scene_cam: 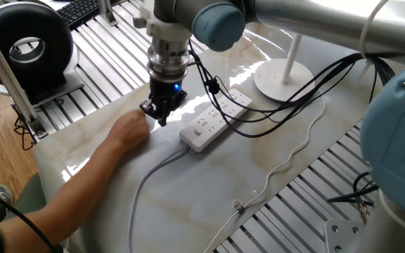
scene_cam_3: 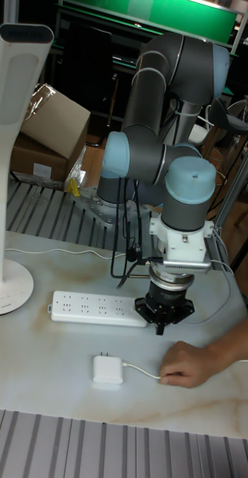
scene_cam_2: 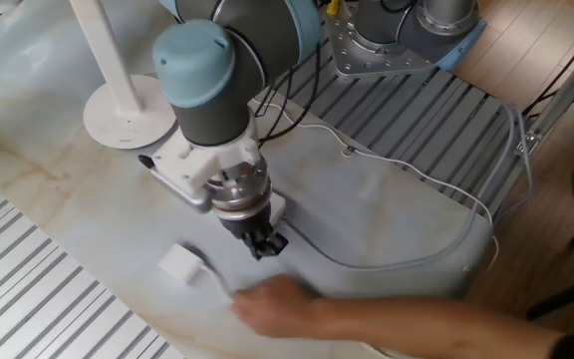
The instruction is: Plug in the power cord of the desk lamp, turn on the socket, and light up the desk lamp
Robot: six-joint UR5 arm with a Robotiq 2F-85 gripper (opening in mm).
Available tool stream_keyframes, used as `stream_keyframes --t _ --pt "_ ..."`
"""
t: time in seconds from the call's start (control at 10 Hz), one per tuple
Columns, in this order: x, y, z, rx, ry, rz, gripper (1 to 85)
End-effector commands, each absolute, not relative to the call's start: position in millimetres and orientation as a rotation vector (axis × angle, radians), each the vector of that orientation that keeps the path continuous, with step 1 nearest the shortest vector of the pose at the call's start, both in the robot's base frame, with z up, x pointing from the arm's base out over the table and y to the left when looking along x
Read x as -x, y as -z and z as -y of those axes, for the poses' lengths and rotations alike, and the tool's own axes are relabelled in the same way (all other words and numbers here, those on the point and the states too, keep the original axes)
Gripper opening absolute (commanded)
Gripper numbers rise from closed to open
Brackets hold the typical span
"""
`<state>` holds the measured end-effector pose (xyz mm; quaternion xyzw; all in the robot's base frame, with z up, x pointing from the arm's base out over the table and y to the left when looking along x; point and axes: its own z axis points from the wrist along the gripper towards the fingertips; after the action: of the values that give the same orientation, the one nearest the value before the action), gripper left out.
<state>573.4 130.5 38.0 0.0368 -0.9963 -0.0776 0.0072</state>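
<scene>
My gripper (scene_cam: 162,114) (scene_cam_2: 264,242) (scene_cam_3: 163,320) hangs low over the table just past the near end of the socket (scene_cam: 213,119) (scene_cam_3: 94,308), a long white power strip. Its fingers look slightly apart and hold nothing. The power cord's small white plug (scene_cam_2: 179,262) (scene_cam_3: 107,370) lies on the table a short way from the gripper. A person's hand (scene_cam: 129,130) (scene_cam_2: 277,304) (scene_cam_3: 187,364) holds its thin cord and hides the plug in one fixed view. The desk lamp's round base (scene_cam: 283,76) (scene_cam_2: 123,115) (scene_cam_3: 4,287) stands beyond the strip's far end.
The strip's grey cable (scene_cam: 150,176) runs toward the table's front edge. The lamp's thin white cord (scene_cam: 294,151) (scene_cam_2: 417,170) snakes along the table's side. Black robot cables (scene_cam: 294,95) hang over the strip. A black fan (scene_cam: 27,46) stands off the table.
</scene>
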Motion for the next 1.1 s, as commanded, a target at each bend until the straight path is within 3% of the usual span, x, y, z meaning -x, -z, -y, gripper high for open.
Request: stream_keyframes --t 0.0,0.3,0.4,0.5,0.6,1.0 --pt "-553 -38 -111 -0.475 0.142 3.016 1.0" --pt "-560 -36 -92 -0.579 0.031 3.016 1.0" --pt "-542 -39 -102 -0.386 0.097 2.98 1.0" --pt "-539 -39 -95 -0.248 0.043 2.978 1.0" --pt "-546 -38 -108 -0.101 0.109 3.013 1.0" --pt "-563 -37 -110 0.112 0.111 3.075 1.0"
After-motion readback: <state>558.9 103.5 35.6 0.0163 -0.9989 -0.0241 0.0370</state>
